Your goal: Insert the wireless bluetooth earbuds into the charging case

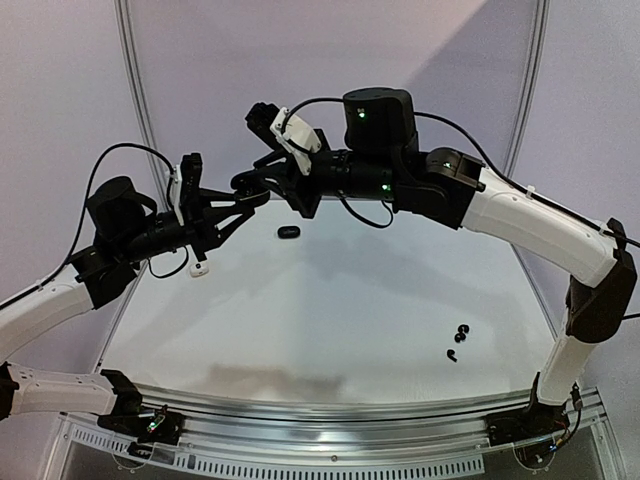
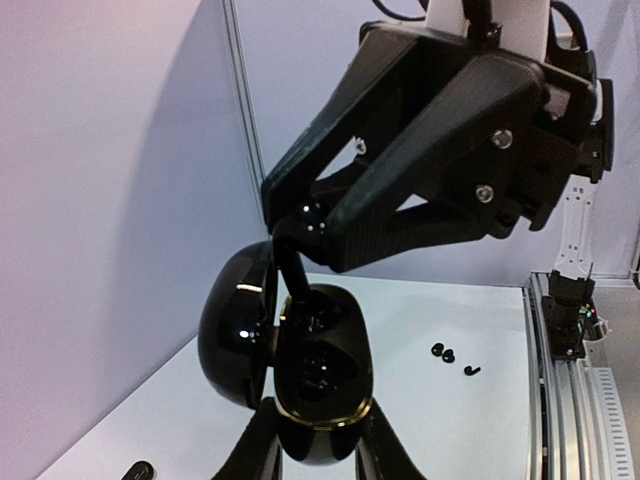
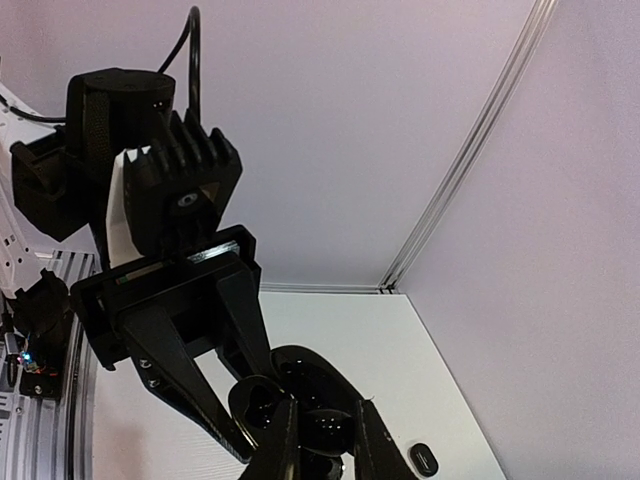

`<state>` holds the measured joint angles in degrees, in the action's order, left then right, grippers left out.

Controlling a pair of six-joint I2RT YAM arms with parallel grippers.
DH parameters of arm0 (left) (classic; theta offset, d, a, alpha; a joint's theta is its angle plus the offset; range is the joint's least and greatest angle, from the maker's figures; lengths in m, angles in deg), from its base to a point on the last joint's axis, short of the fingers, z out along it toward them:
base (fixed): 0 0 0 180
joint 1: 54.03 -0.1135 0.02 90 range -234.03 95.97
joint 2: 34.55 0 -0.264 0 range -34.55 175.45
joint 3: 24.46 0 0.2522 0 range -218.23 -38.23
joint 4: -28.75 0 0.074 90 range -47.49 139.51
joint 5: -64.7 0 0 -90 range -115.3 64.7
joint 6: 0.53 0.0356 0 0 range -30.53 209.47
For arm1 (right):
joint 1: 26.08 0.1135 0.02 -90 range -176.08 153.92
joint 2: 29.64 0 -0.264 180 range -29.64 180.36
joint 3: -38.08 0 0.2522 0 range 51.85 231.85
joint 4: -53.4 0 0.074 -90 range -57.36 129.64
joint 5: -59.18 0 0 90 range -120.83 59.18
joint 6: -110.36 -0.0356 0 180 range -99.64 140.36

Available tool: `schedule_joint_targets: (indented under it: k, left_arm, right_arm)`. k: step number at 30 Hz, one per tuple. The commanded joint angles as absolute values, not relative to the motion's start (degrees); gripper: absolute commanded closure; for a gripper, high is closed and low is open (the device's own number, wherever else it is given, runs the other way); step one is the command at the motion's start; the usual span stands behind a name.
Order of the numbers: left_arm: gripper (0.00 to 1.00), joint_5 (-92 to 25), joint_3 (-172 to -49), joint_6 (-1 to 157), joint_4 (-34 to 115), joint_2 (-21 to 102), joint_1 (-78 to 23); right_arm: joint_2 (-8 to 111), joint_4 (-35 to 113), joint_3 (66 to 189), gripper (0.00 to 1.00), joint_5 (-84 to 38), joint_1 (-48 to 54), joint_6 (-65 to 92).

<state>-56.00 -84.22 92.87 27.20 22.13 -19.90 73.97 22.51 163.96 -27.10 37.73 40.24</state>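
Overhead, the charging case (image 1: 248,184) is pretty much lost behind the black fingers (image 1: 225,205). Those loose earbuds (image 1: 461,334) on the table (image 1: 330,300) are just specks, and the dark thing (image 2: 137,470) sits fully in frame.

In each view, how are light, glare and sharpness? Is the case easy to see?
Left wrist: sharp; the glossy case carries small white glints, its cavity is dark, and the earbud blends into it. Right wrist: bright wall behind, so the case is nearly a silhouette. Top view: even light, soft shadows on the table, no blur.
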Motion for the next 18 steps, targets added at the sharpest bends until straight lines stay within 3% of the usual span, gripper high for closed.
schedule_joint_targets:
  k: [1,18]
  left_arm:
    - [1.00,-56.28,-84.97,93.32,26.51,22.15,-19.40]
    - [1.00,-55.80,-85.43,92.24,25.06,22.05,-19.40]
  right_arm:
    - [74.96,20.74,164.97,1.00,-29.13,38.02,40.81]
    - [74.95,20.67,163.34,1.00,-29.46,38.04,42.24]
